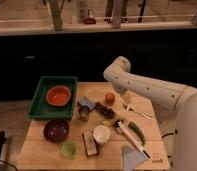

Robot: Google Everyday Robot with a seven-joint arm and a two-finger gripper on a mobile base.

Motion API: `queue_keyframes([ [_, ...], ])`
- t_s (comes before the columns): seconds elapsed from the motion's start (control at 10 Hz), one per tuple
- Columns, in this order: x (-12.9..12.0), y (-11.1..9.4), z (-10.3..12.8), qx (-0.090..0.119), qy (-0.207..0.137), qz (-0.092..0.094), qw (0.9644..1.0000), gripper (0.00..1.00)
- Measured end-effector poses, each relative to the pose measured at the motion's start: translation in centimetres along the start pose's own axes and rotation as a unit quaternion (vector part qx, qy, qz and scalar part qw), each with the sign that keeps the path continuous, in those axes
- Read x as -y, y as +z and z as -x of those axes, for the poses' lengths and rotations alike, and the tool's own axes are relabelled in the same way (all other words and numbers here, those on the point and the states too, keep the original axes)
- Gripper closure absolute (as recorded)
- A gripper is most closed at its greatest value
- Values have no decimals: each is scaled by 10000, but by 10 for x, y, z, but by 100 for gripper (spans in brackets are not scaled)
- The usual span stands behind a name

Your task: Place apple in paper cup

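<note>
No writing is legible; the gripper hangs just beside the apple.

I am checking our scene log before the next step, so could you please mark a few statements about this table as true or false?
1. The apple lies inside the paper cup. False: it lies on the wooden table, apart from the cup.
2. The orange bowl sits in the green tray. True.
3. The gripper is close beside the apple. True.
4. The paper cup stands in the tray. False: it stands on the table, towards the front edge.
5. The dark bowl sits in front of the tray. True.
</note>
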Motion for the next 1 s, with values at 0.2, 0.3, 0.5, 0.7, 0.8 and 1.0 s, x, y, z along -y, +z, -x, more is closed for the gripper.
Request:
queue_keyframes([
  [0.2, 7, 5, 9, 189, -123, -16, 9997, 20],
  [0.3, 10, 9, 13, 286, -179, -10, 9994, 20],
  [0.5, 16, 16, 19, 431, -255, -13, 9987, 20],
  [0.7, 19, 24, 22, 590, -266, -10, 9979, 20],
  [0.8, 20, 28, 22, 642, -262, -7, 9976, 20],
  [1.0, 31, 35, 25, 734, -282, -26, 9969, 20],
])
